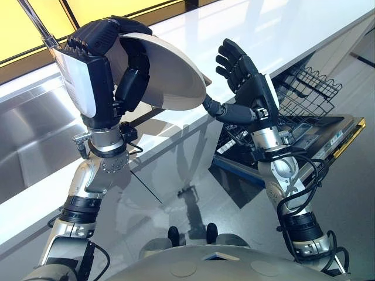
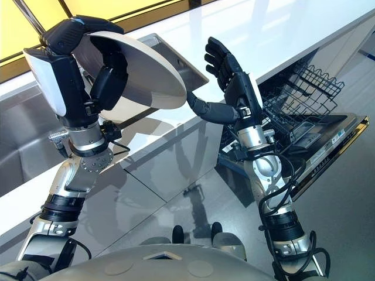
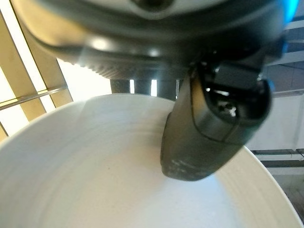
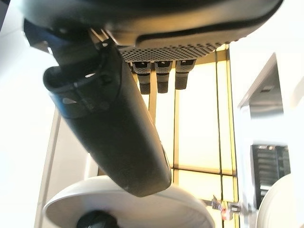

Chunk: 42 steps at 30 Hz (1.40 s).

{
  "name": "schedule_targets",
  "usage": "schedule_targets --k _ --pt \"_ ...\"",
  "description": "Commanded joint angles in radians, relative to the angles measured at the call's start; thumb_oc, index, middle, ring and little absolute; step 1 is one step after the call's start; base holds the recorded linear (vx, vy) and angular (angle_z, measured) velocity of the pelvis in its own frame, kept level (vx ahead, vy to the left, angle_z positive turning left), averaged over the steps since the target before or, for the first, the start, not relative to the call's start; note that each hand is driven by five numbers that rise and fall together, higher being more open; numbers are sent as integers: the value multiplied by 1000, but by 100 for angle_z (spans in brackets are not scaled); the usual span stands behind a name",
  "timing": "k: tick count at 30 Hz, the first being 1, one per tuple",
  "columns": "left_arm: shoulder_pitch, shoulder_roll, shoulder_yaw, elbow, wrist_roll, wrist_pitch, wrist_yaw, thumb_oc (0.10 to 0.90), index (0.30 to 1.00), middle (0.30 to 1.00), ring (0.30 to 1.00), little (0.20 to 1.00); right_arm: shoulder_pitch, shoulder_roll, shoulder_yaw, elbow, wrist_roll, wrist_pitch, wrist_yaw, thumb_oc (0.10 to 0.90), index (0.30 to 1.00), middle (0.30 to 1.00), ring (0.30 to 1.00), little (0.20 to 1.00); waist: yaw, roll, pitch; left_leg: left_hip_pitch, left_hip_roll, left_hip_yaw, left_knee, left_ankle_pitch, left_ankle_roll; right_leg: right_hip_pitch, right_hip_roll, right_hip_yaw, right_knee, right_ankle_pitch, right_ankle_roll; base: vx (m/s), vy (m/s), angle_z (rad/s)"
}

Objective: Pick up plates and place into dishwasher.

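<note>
We see a long white counter point(image 1: 281, 35) running from the near left to the far right, with a steel sink point(image 1: 29, 134) sunk into it on the left. Below its right end stands the open dishwasher point(image 1: 328, 137), door point(image 1: 345, 132) dropped flat and a black wire rack point(image 1: 310, 88) pulled out over it.

The plate point(image 1: 170, 76) is white and round, held up in the air above the counter's near edge. It is tilted steeply, its rim running from upper left down to lower right, with its low edge toward the right hand.

Our left hand point(image 1: 111, 64) clasps the plate, fingers curled over its upper rim and thumb pressed on its face. Our right hand point(image 1: 246, 76) is raised beside it, fingers spread straight, holding nothing, thumb reaching to just beside the plate's low edge.
</note>
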Motion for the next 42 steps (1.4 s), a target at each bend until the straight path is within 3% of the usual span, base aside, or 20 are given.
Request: schedule_targets --k 1,16,18,22,30,33,34,35,39,40,41,42 --pt "-163 32 -22 8 -84 18 0 100 300 300 300 200 -115 5 13 -138 38 -35 40 800 900 900 900 900 -13 -5 -111 7 -33 25 1 -107 26 1 55 -19 102 -167 20 0 0 0" --pt "-241 25 -114 16 -113 41 -62 100 300 300 300 200 -184 29 96 -118 28 11 29 800 900 900 900 900 -8 -3 -112 10 -32 21 1 -105 26 5 57 -21 105 -169 18 0 0 0" --pt "-243 25 -135 51 -83 51 -43 100 300 300 300 200 -200 26 103 -106 -20 -61 -49 800 900 900 900 900 -4 -3 -110 10 -30 20 1 -105 22 9 58 -22 102 -170 17 0 0 0" --pt "-226 70 -103 100 -21 42 1 100 300 300 300 200 -201 -2 20 -100 -86 -128 -171 800 900 900 900 900 2 -1 -113 10 -29 20 1 -103 22 12 57 -25 98 -167 17 0 0 0" --pt "-210 212 26 100 -15 89 56 100 300 300 300 200 -187 -88 -107 -40 -188 -127 -299 800 900 900 900 900 11 8 -119 9 -33 23 1 -103 21 12 48 -41 89 -159 17 0 0 0" --pt "-206 265 49 103 -9 104 83 100 300 300 300 200 -190 -135 -138 16 -277 -168 -415 800 900 900 900 900 16 13 -124 13 -37 18 1 -106 21 17 47 -39 85 -158 17 0 0 0" --pt "-208 290 57 111 -11 107 95 100 300 300 300 200 -205 -162 -163 46 -349 -203 -536 800 900 900 900 900 19 15 -126 14 -37 16 1 -106 20 20 46 -39 83 -158 18 0 0 0" --pt "-208 302 66 114 -22 104 95 100 300 300 300 200 -227 -174 -188 60 -378 -204 -586 800 900 900 900 900 23 17 -127 15 -36 14 1 -106 19 22 46 -40 82 -157 18 0 0 0" --pt "-236 341 66 116 -73 115 76 100 300 300 300 200 -320 -247 -222 108 -473 -241 -719 800 900 900 900 900 35 16 -126 19 -39 3 1 -107 20 29 46 -45 80 -159 18 5 -4 3" --pt "-255 347 65 124 -90 113 61 100 300 300 300 200 -362 -261 -218 116 -330 -248 -589 800 900 900 900 900 40 13 -125 21 -40 -1 1 -107 20 32 45 -49 80 -159 19 5 -20 5" --pt "-265 351 73 120 -107 106 34 100 300 300 300 200 -374 -266 -207 104 -20 -204 -340 800 900 900 900 900 42 7 -125 20 -42 -5 1 -103 19 32 44 -52 81 -159 19 6 -22 8" --pt "-268 355 79 117 -111 103 16 100 300 300 300 200 -366 -262 -198 86 121 -180 -213 800 900 900 900 900 42 4 -123 19 -43 -7 1 -102 17 33 42 -53 82 -160 19 2 -20 13"
